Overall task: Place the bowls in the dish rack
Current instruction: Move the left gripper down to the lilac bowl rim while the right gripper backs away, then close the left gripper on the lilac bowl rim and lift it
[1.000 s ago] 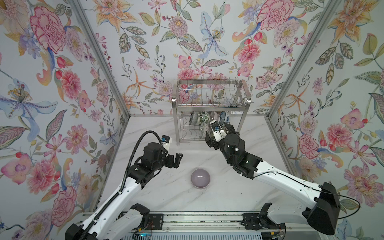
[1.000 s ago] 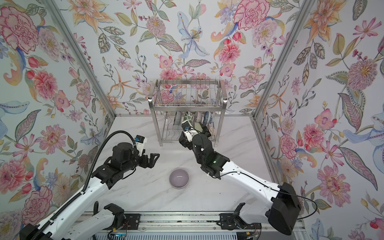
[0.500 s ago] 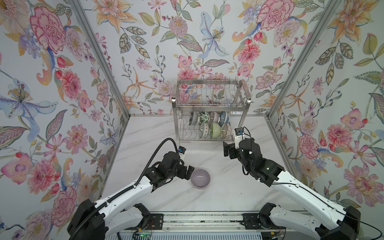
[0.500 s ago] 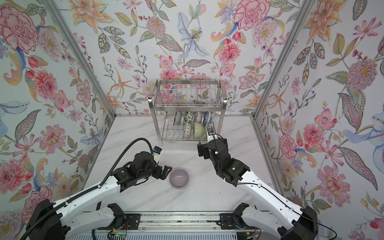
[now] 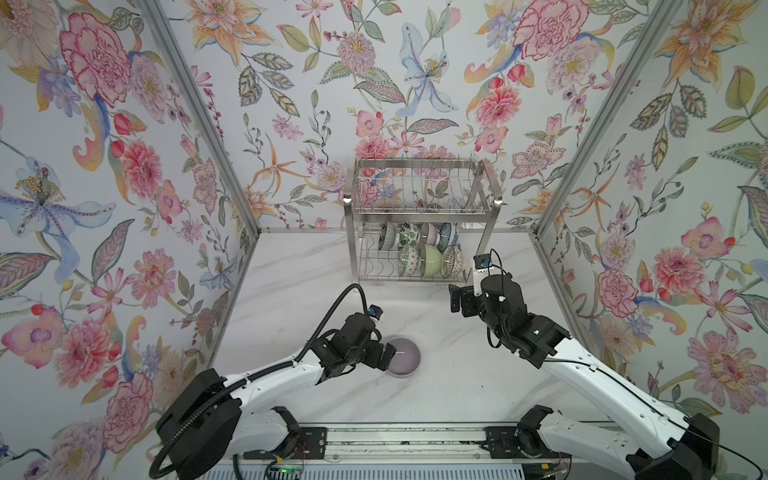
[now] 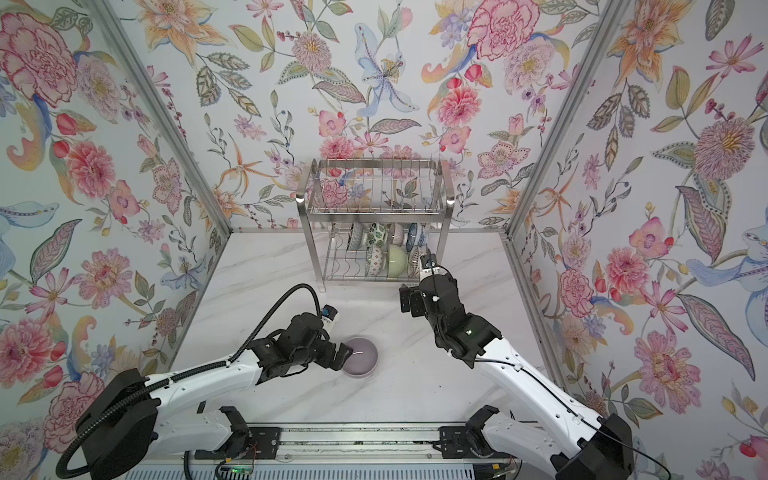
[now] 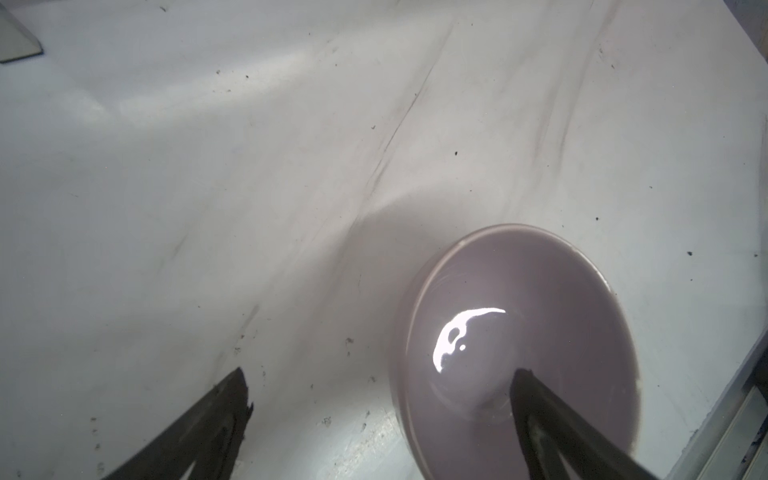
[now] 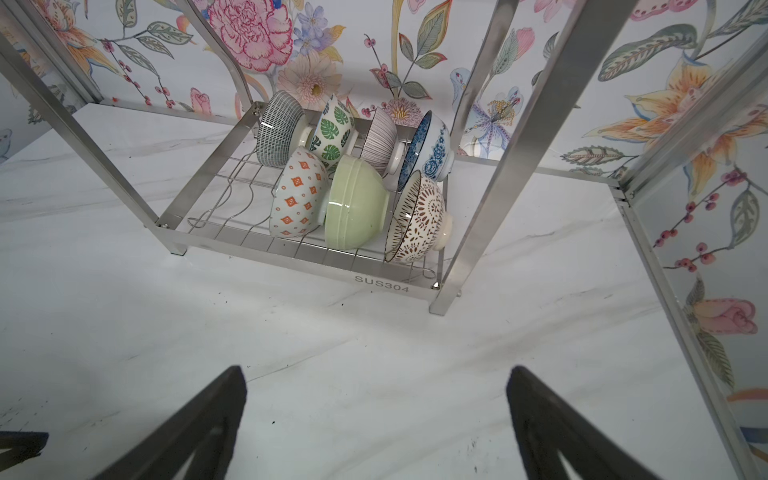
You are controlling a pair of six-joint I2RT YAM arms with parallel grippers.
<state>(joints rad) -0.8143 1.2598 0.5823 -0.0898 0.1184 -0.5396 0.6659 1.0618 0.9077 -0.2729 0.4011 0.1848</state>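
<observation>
The lilac bowl (image 5: pixel 405 356) is sitting upright on the white marble tabletop (image 5: pixel 291 282), near the front edge and well apart from the dish rack (image 5: pixel 419 216), which is standing at the back. The left gripper (image 7: pixel 380 374) is holding its jaws wide apart across the bowl's near wall. In the left wrist view one fingertip (image 7: pixel 525 380) is hanging over the bowl's inside and the other over bare marble beside it; whether either is touching the bowl cannot be told. The right gripper (image 8: pixel 376 370) is hovering wide open and empty over the table, just in front of the rack.

Seven bowls are leaning on edge on the rack's lower shelf. The grey checked bowl (image 8: pixel 276 129), leaf-print bowl (image 8: pixel 334 133), ribbed bowl (image 8: pixel 380 137) and blue floral bowl (image 8: pixel 432 149) are lining the back. The orange-diamond bowl (image 8: pixel 297 195), green bowl (image 8: pixel 357 203) and brown lattice bowl (image 8: pixel 419 216) are lining the front.
</observation>
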